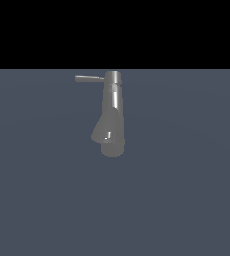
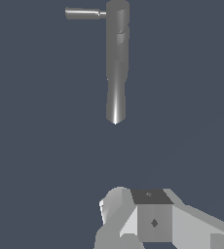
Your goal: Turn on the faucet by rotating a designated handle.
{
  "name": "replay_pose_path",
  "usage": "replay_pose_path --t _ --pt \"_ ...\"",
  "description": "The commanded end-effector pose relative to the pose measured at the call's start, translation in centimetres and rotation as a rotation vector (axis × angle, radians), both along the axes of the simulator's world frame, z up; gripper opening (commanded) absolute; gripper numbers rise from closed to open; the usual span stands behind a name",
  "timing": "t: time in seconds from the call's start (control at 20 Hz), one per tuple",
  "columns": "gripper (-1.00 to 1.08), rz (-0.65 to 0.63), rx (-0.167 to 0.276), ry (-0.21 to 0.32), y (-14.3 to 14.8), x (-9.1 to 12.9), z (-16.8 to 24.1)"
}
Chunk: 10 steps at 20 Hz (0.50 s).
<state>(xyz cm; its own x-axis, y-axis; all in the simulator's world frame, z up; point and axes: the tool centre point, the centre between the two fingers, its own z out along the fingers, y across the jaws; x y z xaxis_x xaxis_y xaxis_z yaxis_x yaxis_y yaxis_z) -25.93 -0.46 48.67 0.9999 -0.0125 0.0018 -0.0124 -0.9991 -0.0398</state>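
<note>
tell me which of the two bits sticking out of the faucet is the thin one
The handle, the slim straight rod jutting sideways from the top of the faucet toward the exterior view's left. The spout is stubbier, sits lower and angles downward.

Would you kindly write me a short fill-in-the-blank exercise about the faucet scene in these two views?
1. The handle sticks out from the ____ of the faucet column.
2. In the exterior view, the handle points toward that view's ____.
3. The pincer shows only in the ____ view.
4. Between the pincer and the faucet there is ____ contact.

Missing words: top; left; wrist; no
</note>
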Motion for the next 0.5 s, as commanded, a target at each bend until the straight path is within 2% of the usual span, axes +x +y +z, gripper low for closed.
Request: replay_pose_path --t 0.0,0.45 --pt "-1.0 0.0 0.0 0.0 0.0 0.0 0.0" --pt "-1.0 -0.049 0.022 -0.006 -0.74 0.21 0.43"
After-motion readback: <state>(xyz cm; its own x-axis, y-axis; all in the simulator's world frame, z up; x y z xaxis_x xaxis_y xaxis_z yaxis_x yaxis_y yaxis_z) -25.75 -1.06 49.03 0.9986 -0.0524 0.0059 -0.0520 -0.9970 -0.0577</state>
